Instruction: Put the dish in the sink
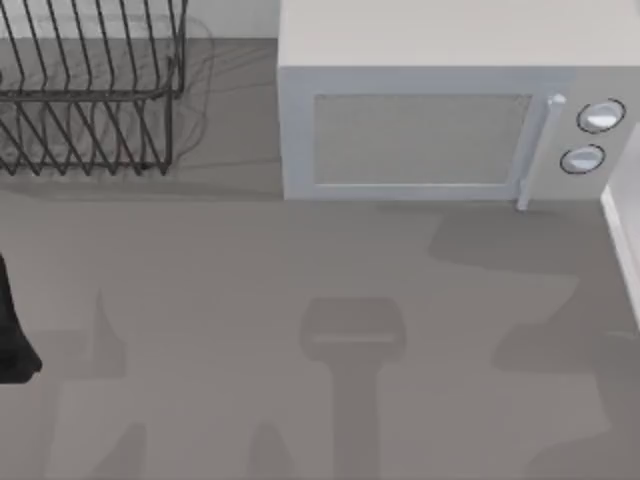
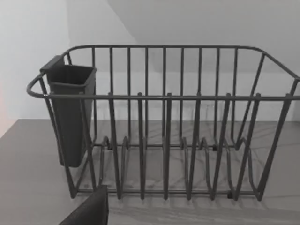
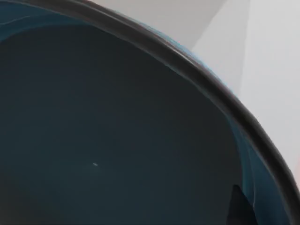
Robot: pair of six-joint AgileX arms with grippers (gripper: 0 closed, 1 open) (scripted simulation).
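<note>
The dish (image 3: 117,131) is sitting close against the right wrist camera, its dark blue hollow facing the lens and its rim (image 3: 197,70) curving across, while the left arm (image 1: 12,330) is idling at the table (image 1: 250,300) edge facing the wire rack (image 2: 164,131); finger state cannot be told.

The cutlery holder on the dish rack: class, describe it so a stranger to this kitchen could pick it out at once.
Start at the microwave at the back of the counter, then look to the table's left for the wire dish rack. The cutlery holder hangs at one end of its top rail. It is a solid dark, tapered cup, while everything around it is thin open wire.
</note>
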